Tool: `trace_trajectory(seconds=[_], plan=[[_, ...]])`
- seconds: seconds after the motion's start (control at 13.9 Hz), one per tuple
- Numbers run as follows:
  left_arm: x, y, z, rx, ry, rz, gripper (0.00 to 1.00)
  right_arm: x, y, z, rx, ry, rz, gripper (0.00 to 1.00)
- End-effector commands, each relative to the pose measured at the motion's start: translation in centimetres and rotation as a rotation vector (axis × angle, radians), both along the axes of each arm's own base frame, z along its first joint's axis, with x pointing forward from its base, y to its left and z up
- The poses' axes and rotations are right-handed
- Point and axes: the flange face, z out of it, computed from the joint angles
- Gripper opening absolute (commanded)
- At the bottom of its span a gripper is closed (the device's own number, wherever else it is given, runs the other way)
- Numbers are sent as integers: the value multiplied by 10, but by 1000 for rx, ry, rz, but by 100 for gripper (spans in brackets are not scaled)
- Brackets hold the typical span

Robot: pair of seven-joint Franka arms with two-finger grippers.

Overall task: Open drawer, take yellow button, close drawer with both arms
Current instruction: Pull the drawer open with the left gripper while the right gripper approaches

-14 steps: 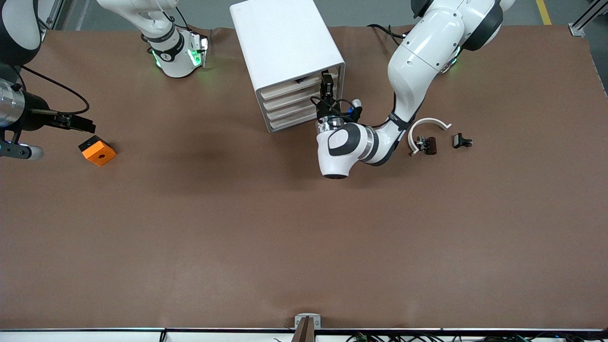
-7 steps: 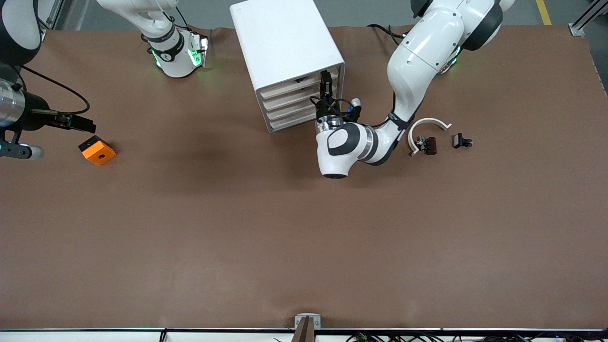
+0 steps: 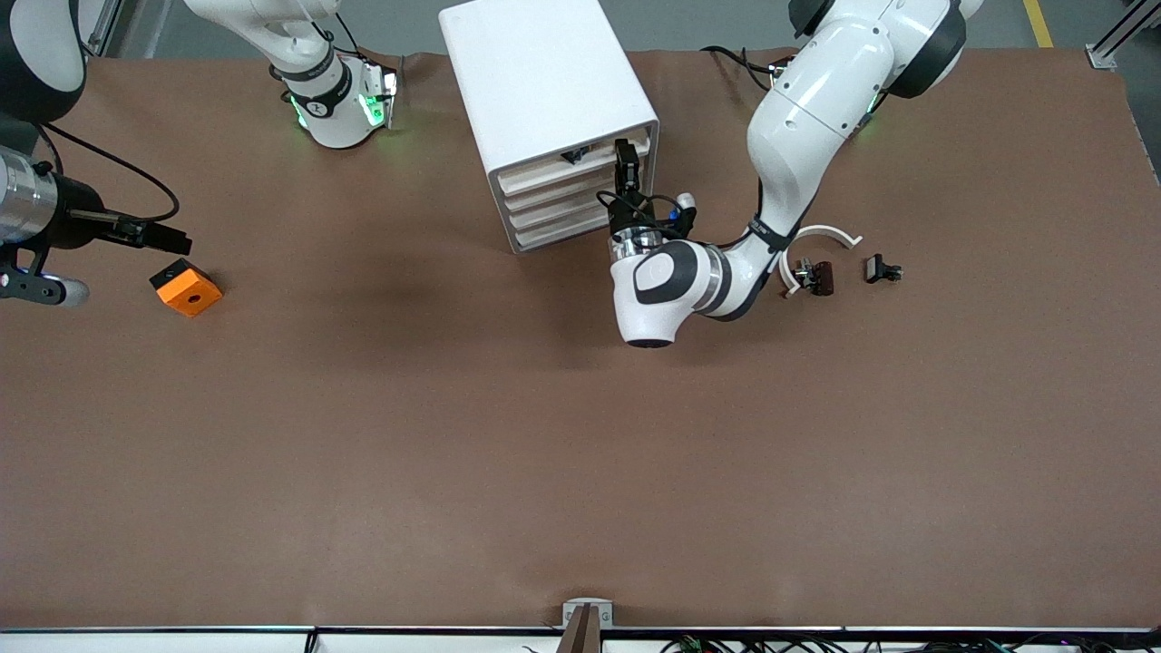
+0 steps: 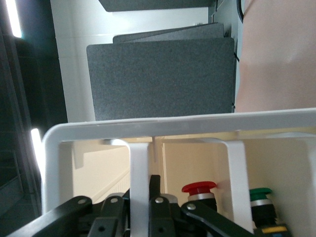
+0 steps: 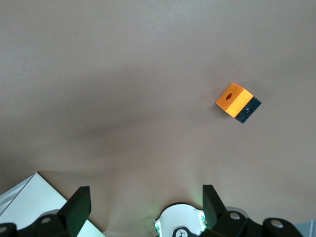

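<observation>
A white cabinet [image 3: 549, 100] stands at the table's robot edge, its four cream-fronted drawers facing the camera at an angle. The left gripper [image 3: 624, 161] reaches into the top drawer [image 3: 571, 163] at the end nearest the left arm's base, its black fingers [image 4: 154, 197] clenched on a white upright bar of the drawer front; the fingertips themselves are hidden by that bar in the left wrist view. From the front, only a small dark shape inside the drawer can be made out. The wrist camera catches only a red-capped button [image 4: 199, 189] and a green-capped one [image 4: 259, 195] through the front's openings, both cut off below; no orange-capped button can be made out in any view. The right gripper [image 3: 168, 238] hangs idle over the table's right-arm end, fingers [image 5: 79, 210] spread wide and empty, high above the table near an orange cube [image 3: 186, 287] with a black side. Toward the left arm's end lie a white curved band [image 3: 816, 238] and two small black clips [image 3: 882, 269], partly masked by the arm's forearm. The brown table [image 3: 580, 472] lies broad and bare between the cabinet and the camera-side edge.
</observation>
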Motion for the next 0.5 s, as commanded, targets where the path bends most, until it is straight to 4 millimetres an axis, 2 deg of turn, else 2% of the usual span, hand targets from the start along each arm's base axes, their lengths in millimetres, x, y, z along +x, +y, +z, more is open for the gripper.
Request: trace_trajectory(seconds=[0.0,0.29,0.43], plan=[[35,23,16,-29,-27,78,0,-1,15,5,-1,2,-37,100],[71,58,16,-20,-52,158,0,-1,41,7,-24,-3,-74,100],[86,73,20,-26,-63,192,1,-3,72,7,-32,-8,-115,100]])
